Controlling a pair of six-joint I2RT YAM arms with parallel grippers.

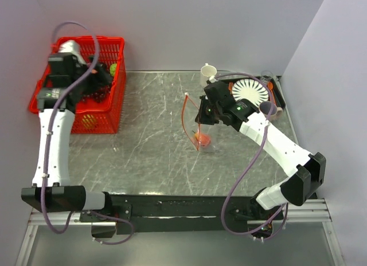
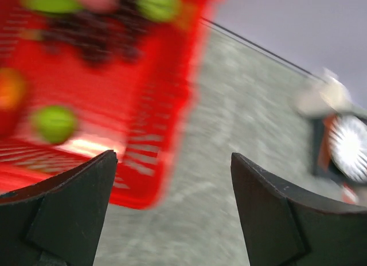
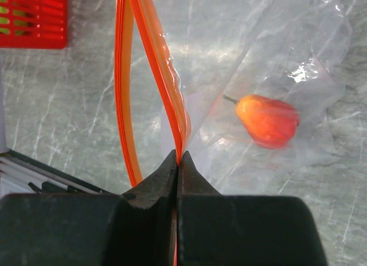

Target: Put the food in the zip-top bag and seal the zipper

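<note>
Loading, judged partly done. Pinched one strand of the zipper point(image 3: 166, 77) near its middle with the right gripper point(image 3: 178, 160), fingers shut tight on the strip with no gap between them. Held that part up off the table point(image 1: 149, 157), apparently so that the two orange strands bowed apart and the mouth of the zip-top bag point(image 3: 275, 54) stood open for a drop. Let the bag's clear body slump on the table, right of centre, with one orange-red fruit point(image 3: 268, 120) lying low in it, seemingly under the plastic. Hung the left gripper point(image 2: 172, 160) over the red basket point(image 2: 155, 128), well apart from the bag, fingers spread wide and holding nothing. Presumably went there for another piece, with green fruits point(image 2: 54, 122) and a dark cluster point(image 2: 97, 39) showing blurred inside the basket. Judged sealing not yet due while the mouth stood propped. Reckoned the strands would then need pressing together from end to end.
</note>
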